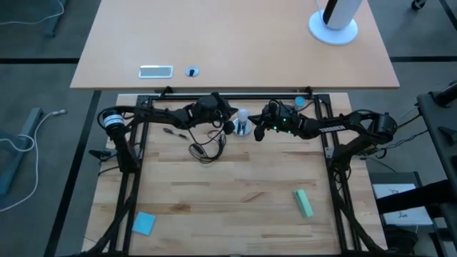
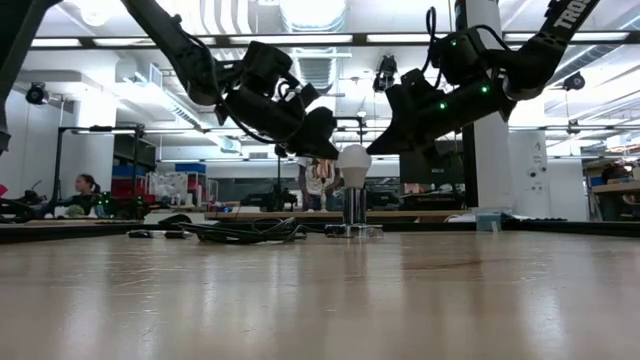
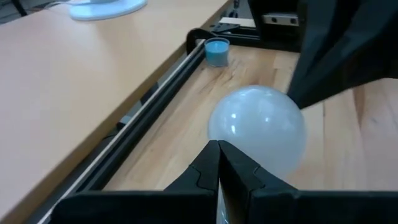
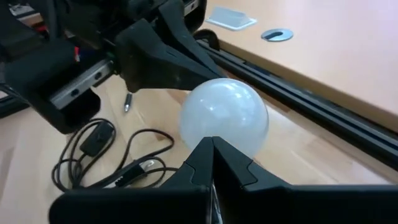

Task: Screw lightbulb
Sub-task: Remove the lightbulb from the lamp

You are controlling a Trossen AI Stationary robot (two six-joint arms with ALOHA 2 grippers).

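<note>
White lightbulb [image 2: 353, 160], one, two end effectors

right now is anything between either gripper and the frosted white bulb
Nothing visible. The frosted white pear-shaped bulb stands upright in the round silver metal socket, with the shut left gripper and shut right gripper close on either side.

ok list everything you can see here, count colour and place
lightbulb: 1, frosted white, upright in the socket at the table's far middle
socket: 1, silver, under the bulb
cord: 1, black, coiled left of the socket
blue cap: 1, far edge by the rail
blue pad: 1, near left
green block: 1, near right
left gripper: shut, just left of the bulb
right gripper: shut, just right of the bulb
</note>
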